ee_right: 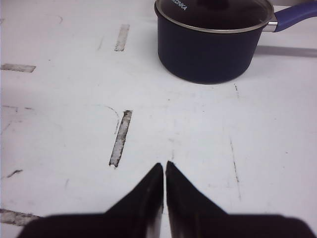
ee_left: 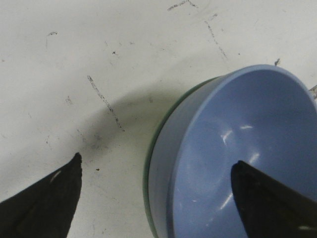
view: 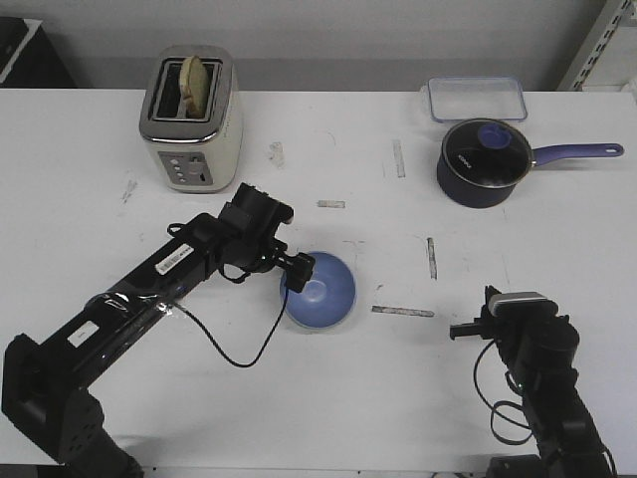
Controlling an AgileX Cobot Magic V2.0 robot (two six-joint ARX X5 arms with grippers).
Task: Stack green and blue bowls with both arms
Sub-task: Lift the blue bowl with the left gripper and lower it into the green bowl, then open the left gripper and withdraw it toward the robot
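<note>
Right now the blue bowl [view: 320,290] sits nested inside the green bowl [ee_left: 151,163] near the middle of the white bench [view: 119,249], and only a thin green edge shows around the blue one's outer side in the left wrist view. Over it the left tool [view: 297,267] stands spread wide, one fingertip [ee_left: 262,198] inside the blue bowl and the other out over bare bench beside the stack; I can't tell whether either fingertip is touching anything. Off to the right, near the front edge, the right tool [view: 468,329] is well apart from the bowls, its two fingers [ee_right: 148,191] pressed together with nothing between them. Further back on that side stands a dark navy saucepan [view: 483,162] with a glass lid and a long handle, a clear lidded container [view: 477,99] behind it. At the back left stands a cream toaster [view: 192,119] with bread in its slot.
</note>
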